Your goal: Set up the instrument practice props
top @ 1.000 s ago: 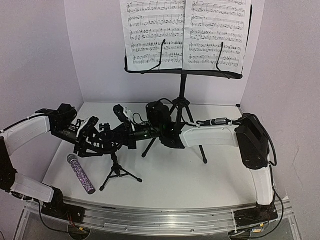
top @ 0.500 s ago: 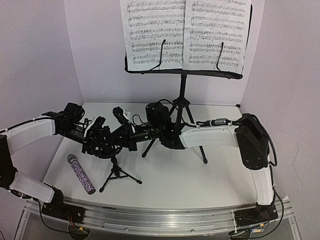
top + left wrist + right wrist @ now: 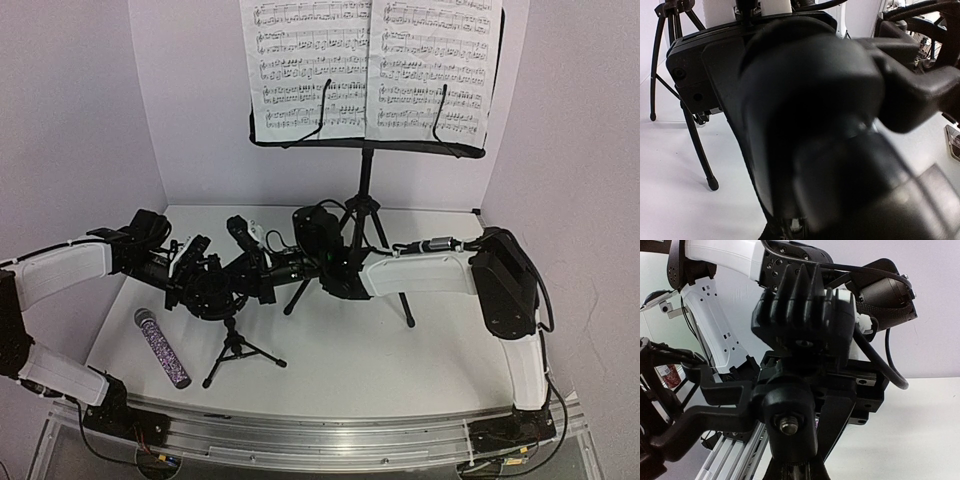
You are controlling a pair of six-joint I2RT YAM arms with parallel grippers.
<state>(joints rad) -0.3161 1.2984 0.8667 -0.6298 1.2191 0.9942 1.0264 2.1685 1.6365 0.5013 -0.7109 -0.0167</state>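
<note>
We see the right end effector clamped on the mic stand by its head; we cannot tell the left end effector's state.

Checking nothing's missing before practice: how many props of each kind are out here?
music stand: 1
pages: 2
microphone: 1
mic stand: 1
Total: 5

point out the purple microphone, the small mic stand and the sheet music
purple microphone [image 3: 163, 352], top view, glitter body
small mic stand [image 3: 235, 346], top view, leg hub
sheet music [image 3: 310, 70], top view, left page
</note>
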